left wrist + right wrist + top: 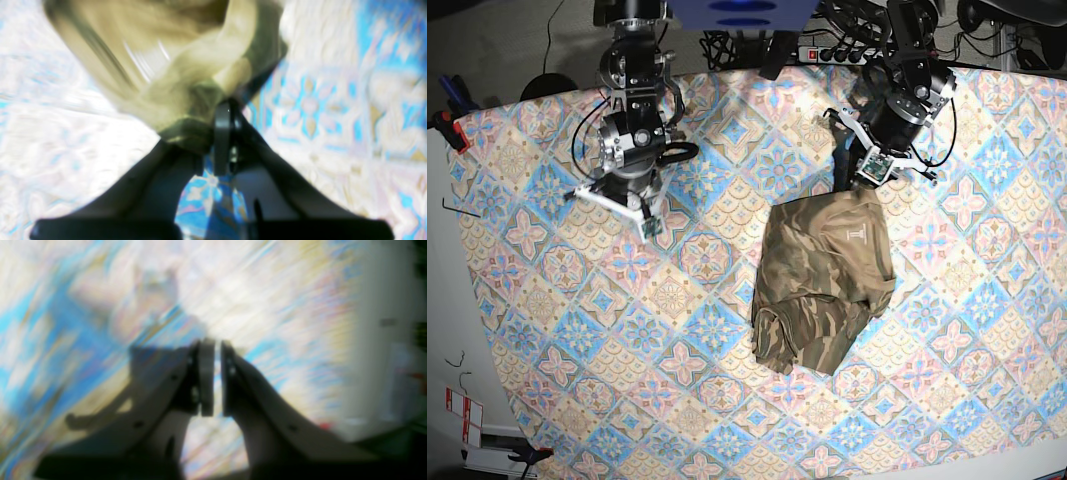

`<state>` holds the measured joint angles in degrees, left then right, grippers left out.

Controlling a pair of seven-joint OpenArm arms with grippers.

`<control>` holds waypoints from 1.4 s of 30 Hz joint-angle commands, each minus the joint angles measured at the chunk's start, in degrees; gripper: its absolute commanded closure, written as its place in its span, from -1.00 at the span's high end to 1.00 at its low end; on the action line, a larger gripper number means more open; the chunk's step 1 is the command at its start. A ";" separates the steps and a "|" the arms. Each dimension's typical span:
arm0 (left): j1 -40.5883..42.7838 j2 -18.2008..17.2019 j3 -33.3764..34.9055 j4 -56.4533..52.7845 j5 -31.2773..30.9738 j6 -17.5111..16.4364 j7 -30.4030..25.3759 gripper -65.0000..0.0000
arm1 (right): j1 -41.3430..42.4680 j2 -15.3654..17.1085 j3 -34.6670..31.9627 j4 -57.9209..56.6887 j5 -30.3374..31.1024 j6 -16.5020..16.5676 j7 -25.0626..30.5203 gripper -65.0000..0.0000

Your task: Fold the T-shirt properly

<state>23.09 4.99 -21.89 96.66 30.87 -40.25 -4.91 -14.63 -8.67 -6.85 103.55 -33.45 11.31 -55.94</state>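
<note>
Left gripper clamped tight on an edge of the T-shirt, at the garment's far corner. Camouflage cloth lay bunched and partly folded on the tablecloth, right of centre in the base view. Right gripper pinched nearly closed on nothing, poised over bare tablecloth well apart from the shirt.
</note>
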 commanded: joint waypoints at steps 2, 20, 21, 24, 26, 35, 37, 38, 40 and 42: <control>1.04 1.64 -3.30 1.23 -0.94 0.25 -6.21 -0.94 | -0.62 -0.33 -0.05 1.20 0.70 -0.72 1.13 -0.87; -0.54 2.08 -18.24 0.88 -0.76 0.25 -12.19 -0.22 | -8.18 -0.33 -0.22 2.43 11.17 -9.95 1.22 -0.87; -0.63 2.26 -18.68 0.88 -0.85 0.25 -12.19 -0.05 | -8.18 -0.33 -0.31 2.43 11.69 -9.95 1.22 -0.87; -0.63 1.91 -18.77 0.88 -0.76 0.25 -12.19 0.09 | -8.88 -0.33 -0.40 2.43 13.10 -10.12 1.31 -0.87; -0.63 1.91 -18.77 1.14 -0.76 0.25 -12.19 0.06 | -8.97 -0.33 -0.40 2.43 13.63 -10.12 1.31 -0.87; -1.07 2.35 -25.80 2.28 -8.68 0.25 -19.22 0.03 | -10.82 -0.33 0.04 2.43 13.72 -10.30 0.95 -0.87; -0.28 2.35 -26.42 1.67 -10.79 0.25 -25.55 0.03 | -11.70 -0.33 0.04 2.43 13.72 -11.35 1.04 -0.87; 0.34 2.35 -26.42 0.88 -11.22 0.25 -28.54 0.03 | -11.78 -0.33 0.04 2.43 13.72 -12.94 1.04 -0.87; 1.22 1.99 -26.42 -0.79 -10.79 0.25 -32.76 0.02 | -12.40 -0.33 0.04 2.43 13.80 -17.16 1.04 -0.87; 1.57 1.91 -26.42 -2.55 -9.20 0.25 -33.38 -0.07 | -12.93 -0.33 -0.05 2.43 15.74 -19.18 1.04 -0.87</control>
<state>24.49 7.31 -48.21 93.41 22.55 -40.23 -36.73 -27.53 -8.69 -6.79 104.92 -17.87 -7.86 -55.55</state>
